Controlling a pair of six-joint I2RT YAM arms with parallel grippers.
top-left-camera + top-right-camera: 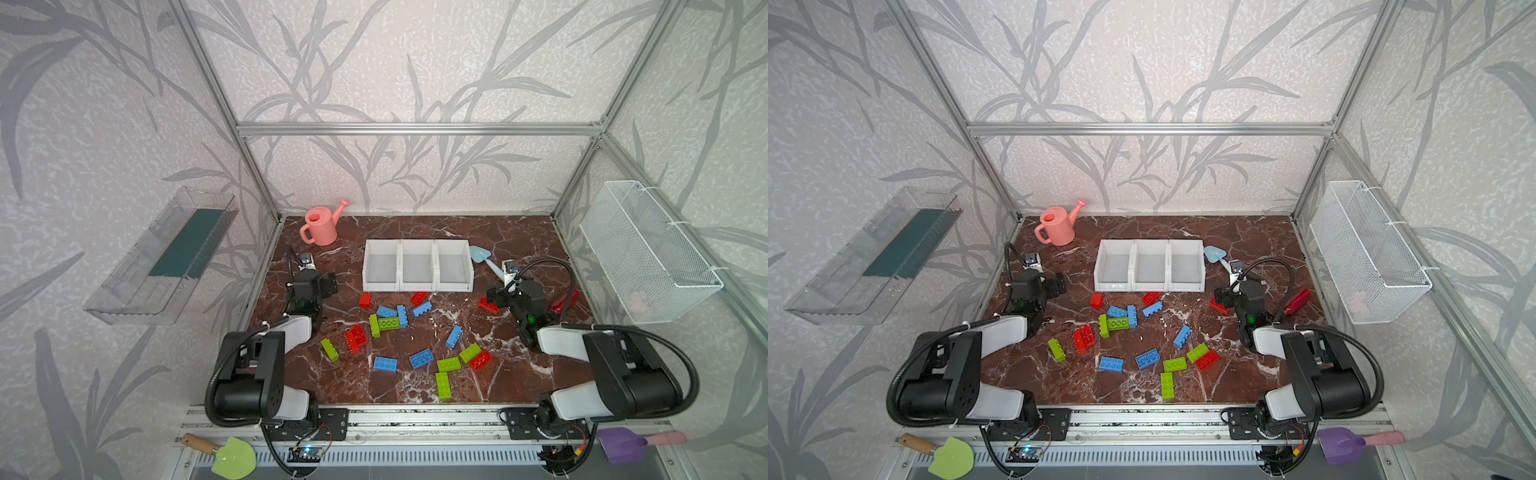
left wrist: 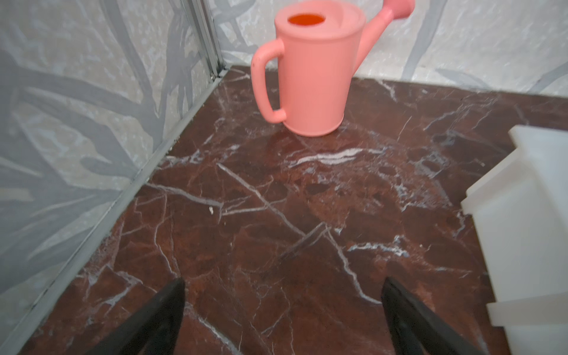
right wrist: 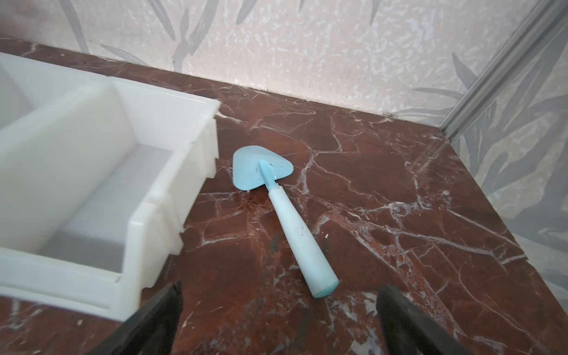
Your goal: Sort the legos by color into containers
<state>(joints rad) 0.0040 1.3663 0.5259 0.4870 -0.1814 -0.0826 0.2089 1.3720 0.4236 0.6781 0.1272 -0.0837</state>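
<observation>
The left fingers (image 2: 159, 316) stand wide apart, holding nothing, above bare table (image 2: 276, 199) near its left edge, aimed at a pink watering can (image 2: 310, 73) in the back left corner. The right fingers (image 3: 159, 319), also apart and holding nothing, hover over a blue trowel (image 3: 295, 227) just beside the white containers (image 1: 417, 286). Both arms fold back, elbows raised near the front edge. Red, blue and green legos (image 1: 388, 323) lie scattered between containers and front edge.
</observation>
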